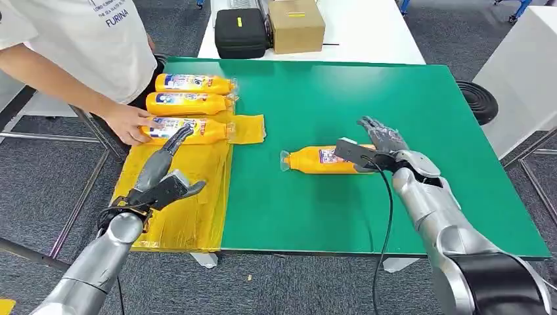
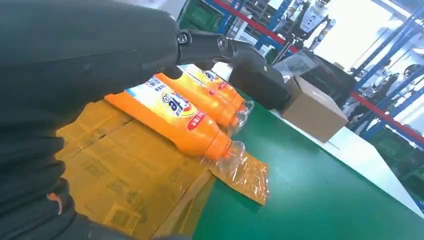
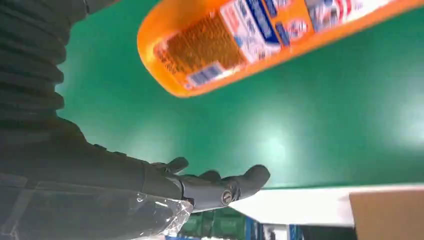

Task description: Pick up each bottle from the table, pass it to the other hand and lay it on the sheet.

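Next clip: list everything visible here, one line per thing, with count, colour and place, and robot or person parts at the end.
bottles on the sheet: three, orange-yellow with blue labels, lying side by side at the sheet's far end
bottle on the table: one, orange, lying on its side on the green surface beside the right hand
sheet: one, yellow, on the table's left part
table: one, green top
case: one, black, on the white table behind
box: one, brown cardboard, beside the case
person's hand: one, touching the nearest bottle on the sheet
left hand: one, above the sheet, fingers spread, holding nothing
right hand: one, by the lone bottle's base, fingers apart, not gripping it
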`<action>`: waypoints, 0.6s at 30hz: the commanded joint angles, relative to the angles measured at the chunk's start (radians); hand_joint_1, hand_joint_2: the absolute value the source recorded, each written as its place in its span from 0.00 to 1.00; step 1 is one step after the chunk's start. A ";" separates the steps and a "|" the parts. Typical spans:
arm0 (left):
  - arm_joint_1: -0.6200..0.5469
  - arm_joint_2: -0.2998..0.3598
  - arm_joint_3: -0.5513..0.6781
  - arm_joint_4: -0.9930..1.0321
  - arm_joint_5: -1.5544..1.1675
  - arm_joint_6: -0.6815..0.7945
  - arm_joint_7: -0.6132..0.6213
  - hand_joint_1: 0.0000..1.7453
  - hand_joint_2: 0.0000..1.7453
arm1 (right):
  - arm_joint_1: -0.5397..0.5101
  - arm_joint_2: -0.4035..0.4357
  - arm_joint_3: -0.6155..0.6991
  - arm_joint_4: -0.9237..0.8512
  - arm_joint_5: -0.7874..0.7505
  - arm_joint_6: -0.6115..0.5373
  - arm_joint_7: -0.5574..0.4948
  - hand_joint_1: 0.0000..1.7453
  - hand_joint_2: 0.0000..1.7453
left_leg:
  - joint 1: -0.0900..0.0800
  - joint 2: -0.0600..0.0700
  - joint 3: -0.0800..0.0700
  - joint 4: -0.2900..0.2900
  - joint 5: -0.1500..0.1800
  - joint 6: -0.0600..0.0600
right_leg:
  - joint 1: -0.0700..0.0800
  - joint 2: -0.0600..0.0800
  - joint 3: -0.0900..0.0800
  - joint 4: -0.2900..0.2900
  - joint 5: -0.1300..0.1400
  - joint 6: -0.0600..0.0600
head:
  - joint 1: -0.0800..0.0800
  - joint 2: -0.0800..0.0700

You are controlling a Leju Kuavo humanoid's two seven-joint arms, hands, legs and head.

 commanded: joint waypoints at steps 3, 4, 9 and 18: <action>-0.026 -0.025 0.015 0.066 0.006 -0.012 0.006 0.00 1.00 | -0.085 0.033 0.086 0.164 0.009 0.034 -0.002 0.00 1.00 | 0.000 0.003 0.006 0.000 -0.002 0.000 | 0.001 0.001 0.005 -0.001 -0.002 -0.003 | 0.000 0.000; -0.028 -0.026 0.013 0.069 0.007 -0.012 0.008 0.00 1.00 | -0.086 0.035 0.093 0.167 0.011 0.041 -0.004 0.00 1.00 | 0.000 0.002 0.003 0.000 -0.001 0.000 | 0.000 0.001 0.003 0.000 -0.001 -0.002 | 0.000 0.000; -0.031 -0.030 0.009 0.074 0.007 -0.013 0.010 0.00 1.00 | -0.087 0.050 0.102 0.174 0.012 0.050 -0.006 0.00 1.00 | 0.000 0.003 0.005 0.000 -0.002 0.000 | 0.000 0.001 0.004 0.000 -0.001 -0.003 | 0.000 0.000; -0.020 -0.025 0.011 0.076 0.014 -0.010 0.021 0.00 1.00 | -0.108 0.015 0.101 0.195 0.008 0.054 0.036 0.00 1.00 | 0.000 0.002 0.004 0.000 -0.002 0.000 | 0.000 0.000 0.004 0.000 -0.002 -0.003 | 0.000 0.000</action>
